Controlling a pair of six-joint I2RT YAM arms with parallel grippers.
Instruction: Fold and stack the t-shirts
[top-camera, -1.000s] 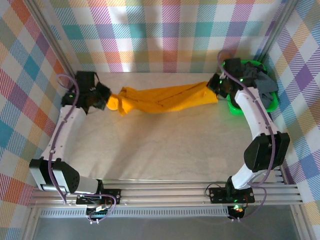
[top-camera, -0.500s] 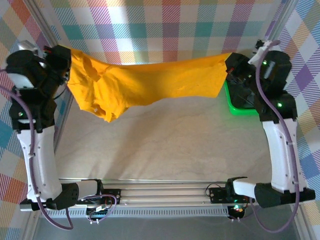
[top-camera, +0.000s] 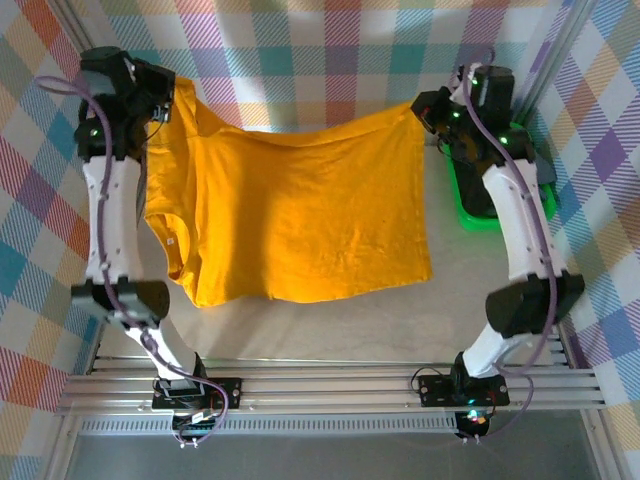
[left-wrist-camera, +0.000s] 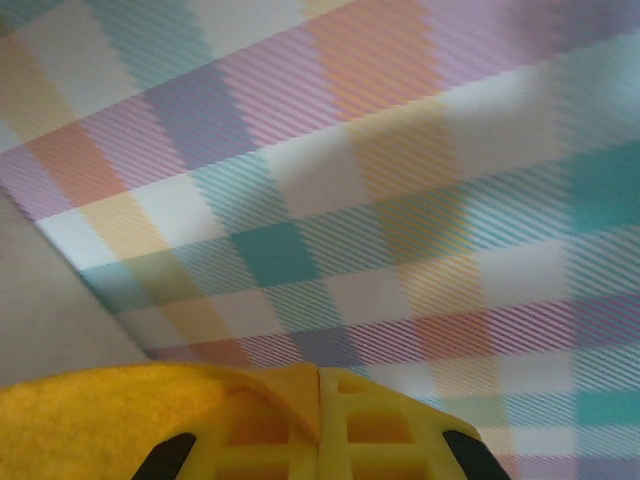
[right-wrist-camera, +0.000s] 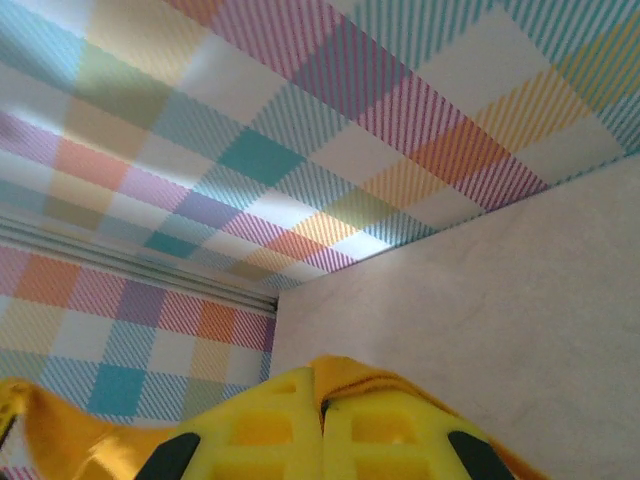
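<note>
The mustard-orange t-shirt (top-camera: 300, 215) hangs spread out above the table, held up by its two upper corners. My left gripper (top-camera: 165, 95) is raised at the far left and shut on one corner; in the left wrist view the cloth (left-wrist-camera: 120, 415) is pinched between the yellow fingers (left-wrist-camera: 380, 430). My right gripper (top-camera: 428, 112) is raised at the far right and shut on the other corner, whose cloth (right-wrist-camera: 375, 378) folds out of the closed yellow fingers (right-wrist-camera: 270, 420). Dark grey shirts (top-camera: 540, 172) lie in the basket, mostly hidden by the right arm.
The bright green plastic basket (top-camera: 478, 215) stands at the table's far right, behind the right arm. Plaid walls (top-camera: 330, 50) close in the back and both sides. The pale tabletop (top-camera: 330, 330) shows below the shirt's hanging hem.
Both grippers have lifted the orange shirt off the table and pulled it apart. It went from a bunched strip to a wide sheet hanging down towards the front.
</note>
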